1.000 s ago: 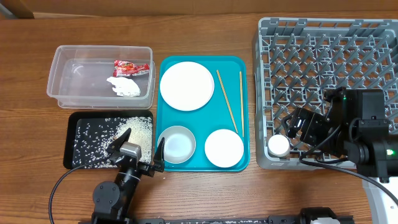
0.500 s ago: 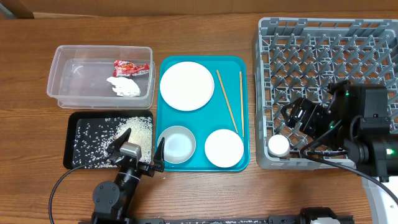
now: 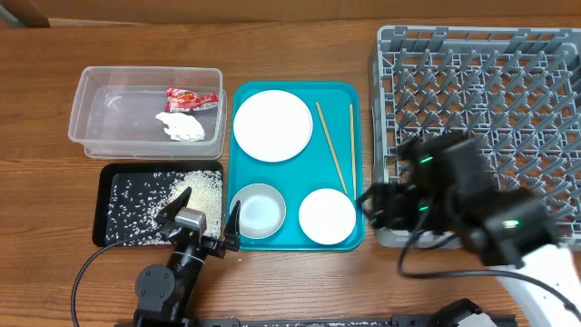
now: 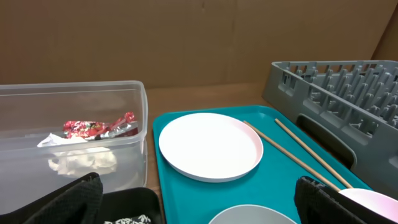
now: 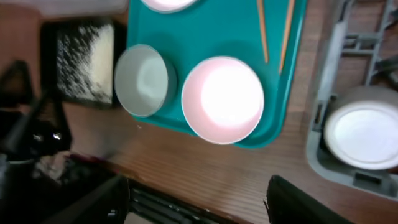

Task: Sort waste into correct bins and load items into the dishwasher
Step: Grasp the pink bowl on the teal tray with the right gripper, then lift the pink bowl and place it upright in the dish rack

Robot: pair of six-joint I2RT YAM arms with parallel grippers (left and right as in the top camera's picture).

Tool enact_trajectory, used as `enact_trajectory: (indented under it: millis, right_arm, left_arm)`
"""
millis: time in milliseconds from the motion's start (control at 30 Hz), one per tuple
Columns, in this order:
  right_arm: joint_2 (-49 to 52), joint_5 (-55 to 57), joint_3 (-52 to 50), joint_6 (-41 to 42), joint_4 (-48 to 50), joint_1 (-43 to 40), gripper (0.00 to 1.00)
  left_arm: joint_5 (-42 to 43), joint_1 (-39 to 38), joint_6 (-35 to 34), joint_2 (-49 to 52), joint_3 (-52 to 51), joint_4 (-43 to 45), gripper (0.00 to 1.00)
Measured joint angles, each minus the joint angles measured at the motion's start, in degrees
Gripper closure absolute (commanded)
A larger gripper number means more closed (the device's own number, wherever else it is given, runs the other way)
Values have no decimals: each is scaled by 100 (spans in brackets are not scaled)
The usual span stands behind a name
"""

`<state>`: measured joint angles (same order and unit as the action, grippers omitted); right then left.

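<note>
Since the clear tub (image 3: 86, 109) at far left already holds the red wrapper (image 3: 191, 97) and the tissue (image 3: 182, 126), and the rice (image 3: 204, 186) lies in the black tray (image 3: 104, 204) below it, I judge the waste sorted and the loading of dishes to be the step in hand. My left pincer (image 3: 203, 216) sits at that tray's near right corner, jaws spread wide and holding nothing. On the teal tray (image 3: 300, 182) wait the large white plate (image 3: 272, 125), the metal-rimmed bowl (image 3: 257, 211), the chopsticks (image 3: 332, 150) and the pale pink plate (image 3: 327, 215). My right pincer (image 5: 198, 186) hangs just right of that pink plate, fingers apart with nothing between them. One white cup (image 5: 360, 134) sits in the near corner of the grey rack (image 3: 481, 100). Next, I think, I must drop to the pink plate's rim, pinch it cleanly, and carry it right to stand between the pegs.
</note>
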<state>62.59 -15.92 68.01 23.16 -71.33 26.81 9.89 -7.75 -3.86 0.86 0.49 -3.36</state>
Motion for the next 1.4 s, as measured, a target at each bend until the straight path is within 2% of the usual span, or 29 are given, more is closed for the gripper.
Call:
enact_trajectory:
  millis: [167,400,433,533,600,667,767,867,933,1167,1300,1400]
  right_arm:
    - [627,758,-658,450,682,1016,27]
    - [2028,1600,-929,667,1685,1154,37]
    - [2214,1657,-929,667,1775,1154,43]
    - [2876,1801,-931,662,1869,1154,50]
    - [3257,1899,-931,667,1939,1154,67]
    - [3517,1943,-933,695,1945,1154,74]
    - [3670,1969,-944,719,1945,1154,91]
    - [3617,1967,-942,704,1895,1154,96]
    - [3477,1930,-911,702,1803,1154,96]
    - [2131,2544,-527,728,1233,1158,96]
    - [1005,3803,-302,1054,909,1158,96]
    - [299,5300,-275,1440,616,1158,96]
  left_arm:
    - [0,0,0,0,0,2,0]
    - [0,0,0,0,0,2,0]
    - [0,0,0,0,0,2,0]
    - [0,0,0,0,0,2,0]
    - [0,0,0,0,0,2,0]
    - [0,0,0,0,0,2,0]
    - [0,0,0,0,0,2,0]
    - [0,0,0,0,0,2,0]
    - [0,0,0,0,0,2,0]
    - [0,0,0,0,0,2,0]
    - [0,0,0,0,0,2,0]
    - [0,0,0,0,0,2,0]
